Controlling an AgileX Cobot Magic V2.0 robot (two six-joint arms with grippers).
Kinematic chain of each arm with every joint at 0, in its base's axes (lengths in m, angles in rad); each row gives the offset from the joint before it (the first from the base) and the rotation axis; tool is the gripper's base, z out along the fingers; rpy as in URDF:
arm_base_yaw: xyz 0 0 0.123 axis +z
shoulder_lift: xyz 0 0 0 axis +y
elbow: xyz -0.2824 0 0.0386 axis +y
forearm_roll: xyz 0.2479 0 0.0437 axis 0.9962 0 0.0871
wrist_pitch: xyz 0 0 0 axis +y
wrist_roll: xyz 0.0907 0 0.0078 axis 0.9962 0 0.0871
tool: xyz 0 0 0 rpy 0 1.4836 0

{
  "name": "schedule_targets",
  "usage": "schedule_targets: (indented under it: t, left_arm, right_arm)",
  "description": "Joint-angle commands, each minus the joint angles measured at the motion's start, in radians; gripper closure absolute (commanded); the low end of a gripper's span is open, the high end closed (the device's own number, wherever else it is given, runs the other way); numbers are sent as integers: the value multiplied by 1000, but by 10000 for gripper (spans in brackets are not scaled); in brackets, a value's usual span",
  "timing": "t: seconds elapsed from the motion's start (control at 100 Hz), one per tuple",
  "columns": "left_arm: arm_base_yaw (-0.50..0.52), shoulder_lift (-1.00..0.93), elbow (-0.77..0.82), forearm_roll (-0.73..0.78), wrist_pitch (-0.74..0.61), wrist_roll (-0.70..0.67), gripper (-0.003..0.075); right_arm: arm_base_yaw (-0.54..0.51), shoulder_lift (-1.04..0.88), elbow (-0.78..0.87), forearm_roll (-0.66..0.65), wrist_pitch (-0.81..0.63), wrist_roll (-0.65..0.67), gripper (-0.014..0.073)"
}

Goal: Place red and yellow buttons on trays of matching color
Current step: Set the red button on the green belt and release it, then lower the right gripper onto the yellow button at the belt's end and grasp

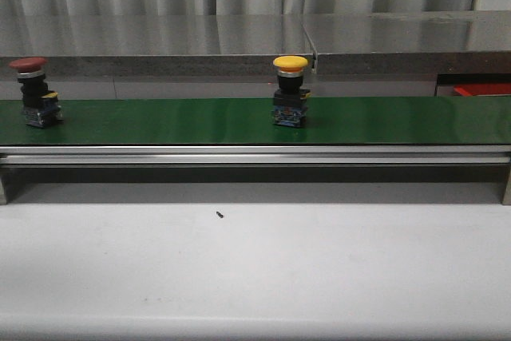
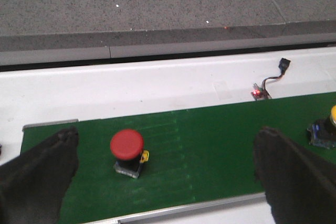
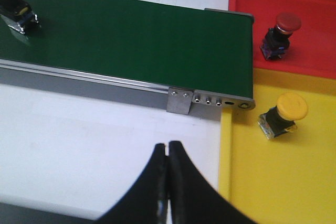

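The left gripper (image 2: 165, 174) is spread wide over the green belt (image 2: 210, 150), a red button (image 2: 127, 150) upright between its fingers. The right gripper (image 3: 168, 182) is pressed together, empty, over the white table (image 3: 79, 129). At its 2 o'clock, a yellow button (image 3: 283, 114) lies on the yellow tray (image 3: 283, 182); beyond, another red button (image 3: 282, 34) sits on the red tray (image 3: 304, 9); at 10 o'clock a second yellow button (image 3: 13, 3) stands on the belt.

No readable text, labels, brand marks or numbers in any view; nothing legible on the button bases, the belt frame or the trays.
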Motion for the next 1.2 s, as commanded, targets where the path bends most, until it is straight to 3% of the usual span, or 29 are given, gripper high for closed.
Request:
schedule_targets:
  t: [0.0,0.21,0.32,0.49,0.71,0.94,0.99,1.06,1.19]
  left_arm:
    - [-11,-121,76,-24,-80,1,92]
    - [-11,-384,334,-38,-109,1,96]
    - [-11,-520,442,-59,-112,1,146]
    - [-11,-677,551,-87,-106,-1,339]
    - [-11,-765,602,-92,-108,-1,738]
    - [-11,-765,602,-93,-106,-1,739]
    - [-11,-765,602,-93,-106,-1,739]
    - [-11,-765,602,-93,-106,-1,739]
    - [-11,-765,602,-93,-106,-1,739]
  right_arm:
    - [0,-1,-23,16,-57,-3,660]
    - [0,-1,-23,16,-57,-3,660]
    - [0,-1,-23,16,-57,-3,660]
    - [0,-1,-23,16,-57,-3,660]
    - [0,-1,-23,20,-57,-3,660]
    - [0,0,-23,50,-32,-3,652]
    - [0,1,-23,50,-22,-3,611]
    - [0,1,-23,50,-4,-3,478]
    - [0,1,-23,56,11,-3,81]
